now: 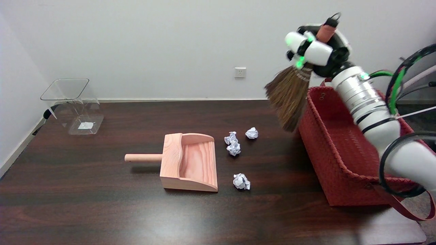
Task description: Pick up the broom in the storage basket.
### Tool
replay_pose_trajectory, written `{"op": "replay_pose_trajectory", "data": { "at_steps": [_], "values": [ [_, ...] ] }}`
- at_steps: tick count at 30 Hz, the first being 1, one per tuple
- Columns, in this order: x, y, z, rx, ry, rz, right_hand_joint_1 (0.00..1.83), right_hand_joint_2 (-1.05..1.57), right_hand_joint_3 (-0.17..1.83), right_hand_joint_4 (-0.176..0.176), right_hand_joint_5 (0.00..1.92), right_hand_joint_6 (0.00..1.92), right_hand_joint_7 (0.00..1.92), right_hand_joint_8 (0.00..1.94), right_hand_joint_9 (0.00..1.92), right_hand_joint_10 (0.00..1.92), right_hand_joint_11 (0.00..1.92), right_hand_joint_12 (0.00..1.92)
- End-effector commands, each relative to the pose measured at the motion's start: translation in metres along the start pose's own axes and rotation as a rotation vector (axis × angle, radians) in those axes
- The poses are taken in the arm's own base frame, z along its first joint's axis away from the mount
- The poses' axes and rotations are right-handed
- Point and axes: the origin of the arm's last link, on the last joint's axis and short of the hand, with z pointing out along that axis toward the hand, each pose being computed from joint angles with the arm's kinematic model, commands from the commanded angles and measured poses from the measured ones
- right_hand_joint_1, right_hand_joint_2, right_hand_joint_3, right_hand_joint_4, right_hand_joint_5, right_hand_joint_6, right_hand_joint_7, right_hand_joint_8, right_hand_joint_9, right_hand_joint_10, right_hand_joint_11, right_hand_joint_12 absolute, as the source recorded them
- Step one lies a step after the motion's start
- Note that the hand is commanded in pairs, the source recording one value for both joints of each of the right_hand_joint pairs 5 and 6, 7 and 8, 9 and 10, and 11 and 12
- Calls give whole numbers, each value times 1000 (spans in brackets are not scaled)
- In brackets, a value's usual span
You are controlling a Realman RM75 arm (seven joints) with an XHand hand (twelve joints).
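My right hand is raised high above the far left corner of the red woven storage basket and grips the broom by its reddish handle. The handle's end and a black hanging loop stick out above the fingers. The brown bristles hang down and to the left, in the air over the basket's left rim and the table beside it. The basket's inside shows nothing else where the arm does not hide it.
A wooden dustpan lies mid-table with its handle pointing left. Several crumpled paper balls lie between the dustpan and the basket. A clear plastic bin stands at the far left. The basket's strap hangs over the table's right edge.
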Motion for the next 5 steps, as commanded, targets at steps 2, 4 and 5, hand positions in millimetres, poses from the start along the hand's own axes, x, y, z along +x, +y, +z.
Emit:
{"op": "replay_pose_trajectory", "data": {
  "at_steps": [2, 4, 5],
  "values": [
    [-93, 71, 9, -160, -214, 77, 1409, 1130, 797, 0, 1920, 1920, 1920, 1920, 1920, 1920, 1896, 1896],
    [-99, 77, 17, -168, -233, 57, 1415, 1129, 793, 0, 1920, 1920, 1920, 1920, 1920, 1920, 1892, 1892],
    [-102, 81, 19, -177, -244, 48, 1416, 1126, 796, 0, 1920, 1920, 1920, 1920, 1920, 1920, 1890, 1890]
  ]
}}
